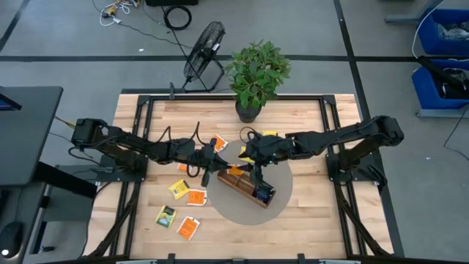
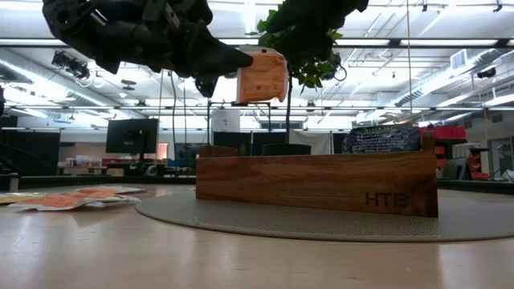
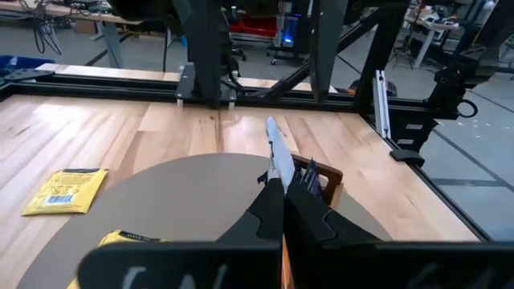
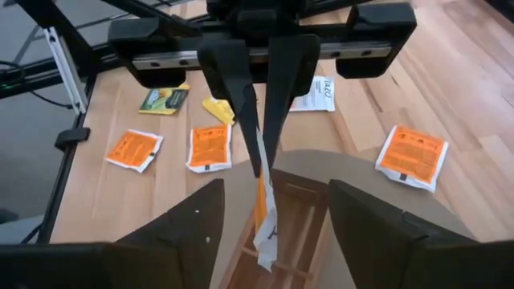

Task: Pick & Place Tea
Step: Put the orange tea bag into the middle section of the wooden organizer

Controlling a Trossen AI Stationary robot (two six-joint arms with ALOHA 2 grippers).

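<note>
From the high view, I see both my arms reaching in to meet over the middle of the worktop (image 1: pixel 146 110), above the wooden tray (image 1: pixel 245 189), which lies on a round grey mat (image 1: pixel 282 198) with its long axis running diagonally toward the front right corner. At least two sachets already sit in the tray. Loose tea sachets (image 1: pixel 187 195) remain scattered left of the mat toward the front left corner, with a few more near the back by a potted plant (image 1: pixel 256 73). I judge the task under way, with most of the work left.

From the low view, the tray (image 2: pixel 317 183) stands broadside on the mat, and an orange sachet (image 2: pixel 261 76) hangs upright above its left end, held by a dark end effector.

From the left wrist view, my left end effector (image 3: pixel 283 189) is pressed together, pinching a sachet (image 3: pixel 279 156) edge-on, its flat face vertical, over the tray's end.

From the right wrist view, my right end effector (image 4: pixel 269 225) is spread wide, holding nothing. Facing it, the left end effector's fingers (image 4: pixel 241 88) hold the sachet (image 4: pixel 263 205), which dangles with its long axis pointing down into a tray compartment. Three orange sachets and some others lie flat on the worktop.
</note>
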